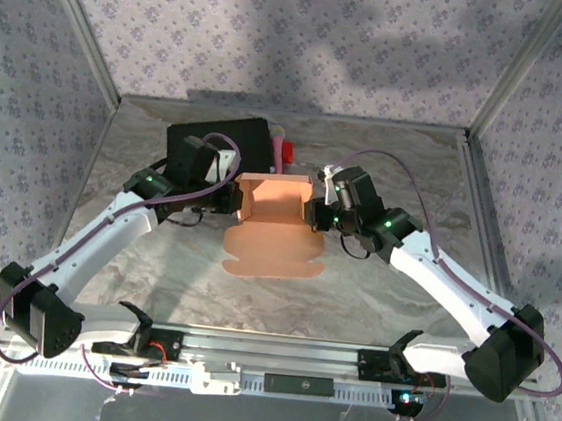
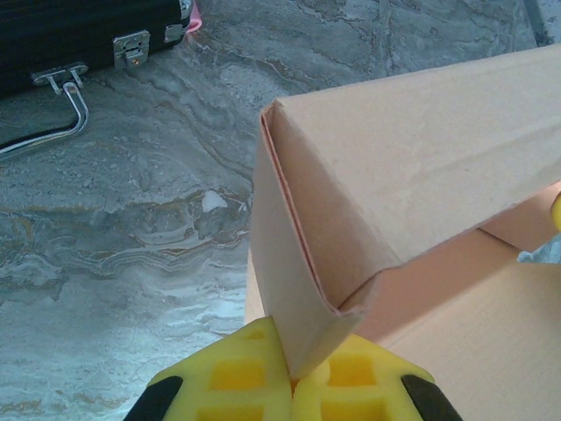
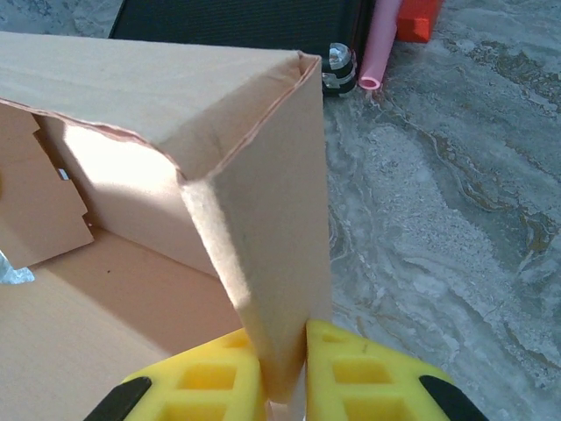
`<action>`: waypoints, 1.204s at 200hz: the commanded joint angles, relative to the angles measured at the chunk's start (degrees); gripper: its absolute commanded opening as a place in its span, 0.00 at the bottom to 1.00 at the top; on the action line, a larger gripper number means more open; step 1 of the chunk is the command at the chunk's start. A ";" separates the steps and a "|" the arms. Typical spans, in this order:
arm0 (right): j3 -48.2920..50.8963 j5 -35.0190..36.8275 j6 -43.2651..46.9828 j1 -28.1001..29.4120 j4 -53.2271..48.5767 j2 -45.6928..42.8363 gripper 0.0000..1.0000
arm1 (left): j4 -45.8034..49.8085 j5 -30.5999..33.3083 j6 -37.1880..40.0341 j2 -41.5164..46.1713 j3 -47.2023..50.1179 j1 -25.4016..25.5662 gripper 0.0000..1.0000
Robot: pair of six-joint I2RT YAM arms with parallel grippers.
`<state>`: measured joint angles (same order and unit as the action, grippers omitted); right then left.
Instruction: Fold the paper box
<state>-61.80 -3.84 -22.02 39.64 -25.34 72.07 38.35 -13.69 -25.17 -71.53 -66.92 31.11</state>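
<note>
- bench (image 1: 394, 283): grey marbled top, carries everything.
- paper box (image 1: 278, 220): orange-tan card at mid-bench between the two arms, just in front of the black case. Back and side walls stand up at the far end. The rest is a flat panel with a wavy edge, lying toward the arm bases. The floor panel shows inside the walls in both wrist views.
- black case (image 1: 214, 133): far left of centre, lying flat behind the box. Metal handle (image 2: 61, 114) and latch (image 2: 131, 48) face the bench.
- left fingers (image 2: 237, 377): yellow pads pinched together on the lower edge of the box's left upright wall (image 2: 289, 263), near the folded corner.
- right fingers (image 3: 359, 368): yellow pads clamped on the right upright wall (image 3: 280, 219), card sandwiched between them.
- pink tube (image 3: 383, 48): beside the case's right end, behind the box.
- red-orange item (image 3: 419, 17): just right of the tube, cut off by the frame edge.
</note>
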 commanded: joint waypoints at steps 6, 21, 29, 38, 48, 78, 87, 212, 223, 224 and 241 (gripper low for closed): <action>-0.07 2.38 -0.18 1.17 -1.58 1.85 0.16 | -4.51 -3.43 -0.98 0.95 -1.90 -0.09 0.00; -1.69 7.07 -0.98 2.75 -3.57 3.14 0.08 | -4.61 -3.45 -1.02 0.85 -1.86 -0.13 0.00; -2.45 9.85 -1.48 3.73 -4.66 3.79 0.00 | -4.71 -3.43 -1.15 0.86 -1.93 -0.16 0.00; -3.13 12.50 -2.29 4.65 -5.62 4.46 0.00 | -4.83 -3.53 -1.28 0.86 -1.90 -0.08 0.00; -3.62 15.72 -3.37 5.84 -6.24 5.02 0.00 | -4.96 -3.57 -1.46 0.78 -1.89 0.06 0.00; -4.89 21.85 -6.98 7.90 -7.70 6.44 0.00 | -5.13 -3.53 -1.64 0.51 -1.91 0.49 0.00; -5.00 21.40 -7.16 7.99 -7.54 6.76 0.00 | -5.05 -3.44 -1.64 0.59 -1.84 0.57 0.00; -6.04 19.86 -6.76 6.92 -6.38 9.90 0.21 | -4.69 -3.09 -1.38 1.22 -1.73 0.53 0.00; -5.95 20.26 -6.81 6.85 -6.12 9.76 0.21 | -4.73 -3.23 -1.46 1.21 -1.74 0.53 0.00; -5.96 20.31 -6.76 6.85 -6.12 9.80 0.21 | -4.71 -3.25 -1.46 1.21 -1.73 0.57 0.00; -6.97 21.30 -6.54 6.94 -6.84 10.63 0.24 | -4.68 -3.29 -1.46 1.13 -1.82 0.54 0.00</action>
<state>-67.09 15.25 -28.12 46.74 -29.39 81.08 37.60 -13.10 -25.63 -71.59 -66.92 31.18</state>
